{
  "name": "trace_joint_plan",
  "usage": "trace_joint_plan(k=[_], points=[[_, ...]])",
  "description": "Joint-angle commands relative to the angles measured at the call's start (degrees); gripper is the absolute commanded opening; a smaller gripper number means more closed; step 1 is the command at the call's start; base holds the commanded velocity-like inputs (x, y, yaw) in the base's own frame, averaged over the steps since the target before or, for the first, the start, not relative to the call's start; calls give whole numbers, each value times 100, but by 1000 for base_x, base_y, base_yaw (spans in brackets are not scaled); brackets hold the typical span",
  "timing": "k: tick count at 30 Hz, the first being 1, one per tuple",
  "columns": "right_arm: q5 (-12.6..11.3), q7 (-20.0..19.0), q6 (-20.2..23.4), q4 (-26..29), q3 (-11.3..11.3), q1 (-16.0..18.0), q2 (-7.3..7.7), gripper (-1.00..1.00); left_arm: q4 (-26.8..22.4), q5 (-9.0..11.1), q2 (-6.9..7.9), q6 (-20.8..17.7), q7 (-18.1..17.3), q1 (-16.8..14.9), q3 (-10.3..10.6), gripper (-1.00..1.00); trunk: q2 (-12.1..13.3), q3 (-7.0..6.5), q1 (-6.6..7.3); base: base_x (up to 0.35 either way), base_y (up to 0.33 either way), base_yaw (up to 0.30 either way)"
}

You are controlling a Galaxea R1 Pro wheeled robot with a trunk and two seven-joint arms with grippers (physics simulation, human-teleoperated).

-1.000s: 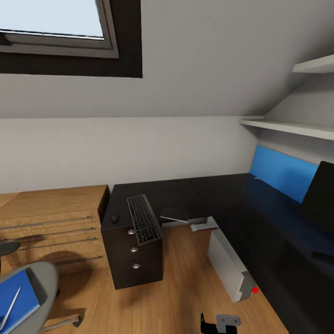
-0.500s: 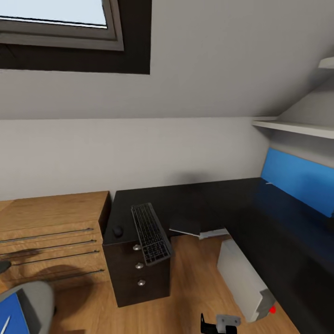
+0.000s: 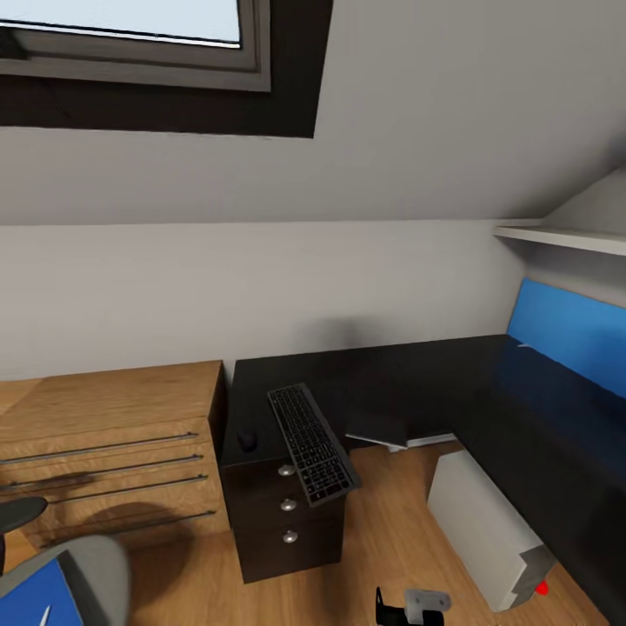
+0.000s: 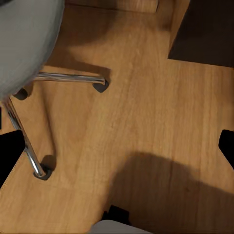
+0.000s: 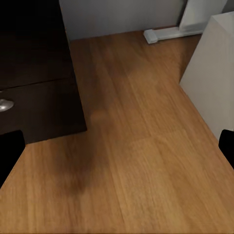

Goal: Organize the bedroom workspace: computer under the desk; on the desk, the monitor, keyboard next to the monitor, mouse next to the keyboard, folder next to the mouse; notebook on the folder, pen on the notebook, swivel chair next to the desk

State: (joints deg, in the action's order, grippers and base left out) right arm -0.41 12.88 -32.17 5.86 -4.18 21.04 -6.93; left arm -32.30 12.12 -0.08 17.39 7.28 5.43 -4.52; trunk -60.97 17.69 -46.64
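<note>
- From my head camera, far left: the swivel chair (image 3: pixel 83 569) with the blue folder (image 3: pixel 35 600) on its seat, beside the oak chest of drawers (image 3: pixel 104 443).
- My left wrist camera adds the chair's chrome legs and casters on the wooden floor (image 4: pixel 146 122). My left gripper's fingertips sit at the frame edges, wide apart, holding nothing.
- On the black surface (image 3: pixel 417 382), the mouse (image 3: pixel 248 440) lies just beside the keyboard (image 3: pixel 313 443), whose long axis runs towards me, near end overhanging the drawer front.
- The notebook (image 3: pixel 378 429) lies at the inner edge.
- The computer (image 3: pixel 487 530) stands under the surface; bare floor lies between it and the drawers.
- My right gripper (image 5: pixel 117 146) is spread wide, empty.
</note>
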Motion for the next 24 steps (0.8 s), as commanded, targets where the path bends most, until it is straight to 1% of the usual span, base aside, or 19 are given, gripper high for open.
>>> trace_joint_plan(k=[1,6,15,20,21,24], points=[[-5,48,-9,-6,-45,5,-1,100,-13,42,-1,11,0,2,6,100,-5,6,0,-32,113,0],[-5,53,-9,-6,-43,5,-8,100,-121,44,-1,20,9,2,9,100,-5,6,0,-14,49,75],[-3,52,-9,-5,-41,5,-4,100,-452,50,-9,-8,31,2,-10,100,-5,18,0,-3,11,211],[4,48,-9,-6,-45,5,-2,100,-497,38,-33,-22,36,2,19,100,-205,143,-110,0,1,74],[5,48,-9,-6,-47,5,-2,100,-502,36,-96,-28,37,2,45,100,-245,167,-132,0,0,16],[6,48,-9,-3,-50,5,-2,100,-504,33,-148,-31,37,2,64,100,-366,241,-198,0,0,11]])
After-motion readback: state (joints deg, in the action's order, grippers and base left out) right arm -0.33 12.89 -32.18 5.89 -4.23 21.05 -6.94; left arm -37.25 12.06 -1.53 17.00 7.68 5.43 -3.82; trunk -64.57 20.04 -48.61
